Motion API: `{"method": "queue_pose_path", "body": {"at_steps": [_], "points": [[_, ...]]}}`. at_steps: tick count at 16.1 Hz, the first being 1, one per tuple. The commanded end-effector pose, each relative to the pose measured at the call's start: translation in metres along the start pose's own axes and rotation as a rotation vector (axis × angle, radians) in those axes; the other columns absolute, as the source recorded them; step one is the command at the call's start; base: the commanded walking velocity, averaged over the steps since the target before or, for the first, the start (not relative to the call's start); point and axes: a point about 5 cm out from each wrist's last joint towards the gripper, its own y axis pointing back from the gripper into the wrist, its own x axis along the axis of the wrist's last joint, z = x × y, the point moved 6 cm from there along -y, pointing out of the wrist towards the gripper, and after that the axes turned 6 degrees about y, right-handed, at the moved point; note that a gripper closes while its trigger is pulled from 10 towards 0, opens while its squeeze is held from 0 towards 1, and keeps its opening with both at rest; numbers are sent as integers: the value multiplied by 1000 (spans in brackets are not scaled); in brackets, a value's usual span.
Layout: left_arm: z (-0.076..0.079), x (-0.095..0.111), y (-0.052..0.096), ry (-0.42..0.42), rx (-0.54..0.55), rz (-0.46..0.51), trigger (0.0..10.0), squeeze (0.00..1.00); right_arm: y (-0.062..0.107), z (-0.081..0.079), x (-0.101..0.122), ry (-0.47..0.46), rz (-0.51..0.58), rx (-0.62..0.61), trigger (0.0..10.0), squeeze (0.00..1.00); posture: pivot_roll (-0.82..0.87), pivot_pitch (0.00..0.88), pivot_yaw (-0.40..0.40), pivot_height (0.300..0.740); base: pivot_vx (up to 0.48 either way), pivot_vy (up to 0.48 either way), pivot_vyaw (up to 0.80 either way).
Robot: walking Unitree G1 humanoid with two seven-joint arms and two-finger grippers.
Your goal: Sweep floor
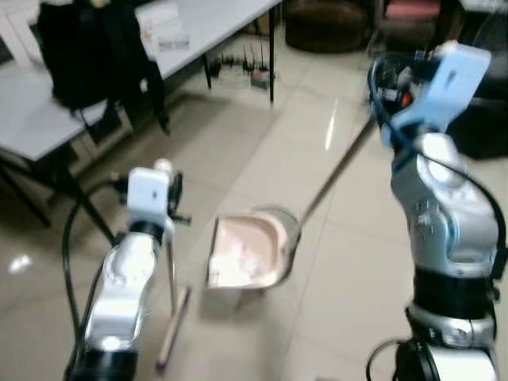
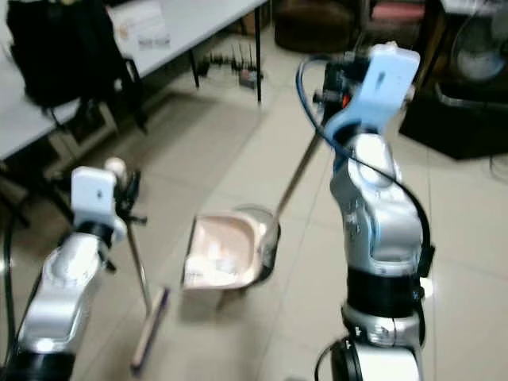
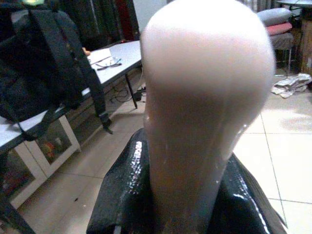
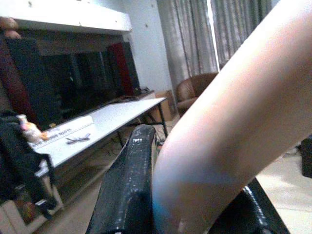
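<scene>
Beige tiled floor [image 1: 238, 151] under a grey table [image 1: 214, 20]; left claw [image 3: 161, 195] grips broom handle [image 3: 204, 97]; right claw [image 4: 195, 195] grips dustpan handle [image 4: 234, 122].

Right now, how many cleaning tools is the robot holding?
2. The broom stands at the robot's left, its pink handle top held in the left gripper. The dustpan is held off the floor ahead, its long handle in the right gripper.

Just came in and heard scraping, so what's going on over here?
The robot is sweeping. Its left gripper is shut on the pale knob at the top of a broom, whose head rests on the tiled floor. Its right gripper is shut on the long handle of a pink dustpan, which is held off the floor beside the broom with some pale debris inside.
</scene>
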Motion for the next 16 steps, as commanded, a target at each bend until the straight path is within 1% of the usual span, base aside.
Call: {"method": "queue_pose_path", "body": {"at_steps": [1, 7, 13, 16], "points": [[-1, 13, -3, -6, 5, 42, 10000, 0, -1, 0, 18, 2, 57, 4, 10000, 0, -111, 0, 45, 740, 330, 0, 0], [2, 11, -3, -3, 5, 38, 10000, 0, -1, 3, 14, 8, 50, -7, 10000, 0, -109, 0, 40, 740, 335, 0, 0], [1, 9, -1, -10, 5, 30, 10000, 0, 0, 11, 9, 4, 41, -41, 10000, 0, -103, 0, 43, 740, 336, 0, 0], [1, 9, -2, -15, 0, 31, 10000, 0, 2, 19, 8, -12, 45, -69, 10000, 0, -101, 0, 50, 740, 334, 0, 0]]}}
